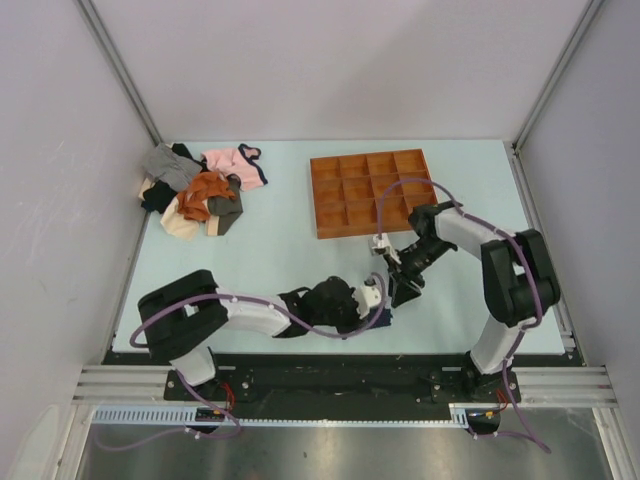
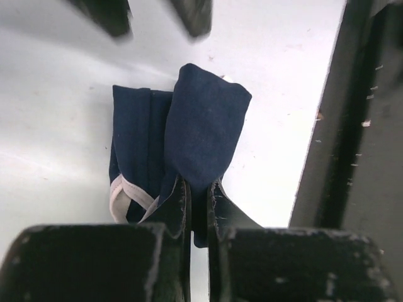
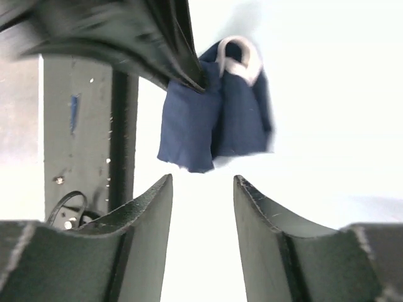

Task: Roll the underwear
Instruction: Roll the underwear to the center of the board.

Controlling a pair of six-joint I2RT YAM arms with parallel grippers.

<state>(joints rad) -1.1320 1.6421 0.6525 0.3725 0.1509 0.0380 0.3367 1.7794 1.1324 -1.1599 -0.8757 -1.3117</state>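
Note:
The navy underwear [image 2: 189, 138] with white trim lies folded into a narrow bundle near the table's front edge, mostly hidden under the grippers in the top view [image 1: 384, 318]. My left gripper [image 2: 200, 189] is shut on its near fold, which is lifted over the rest. My right gripper [image 3: 203, 182] is open and empty, just short of the bundle's other end [image 3: 214, 119]. In the top view the left gripper [image 1: 375, 300] and the right gripper [image 1: 400, 290] are close together over the garment.
A pile of other garments [image 1: 200, 190], pink, orange, grey and dark, lies at the back left. A brown tray with compartments [image 1: 375, 190] stands at the back right. The black front rail [image 2: 352, 126] runs just beside the underwear.

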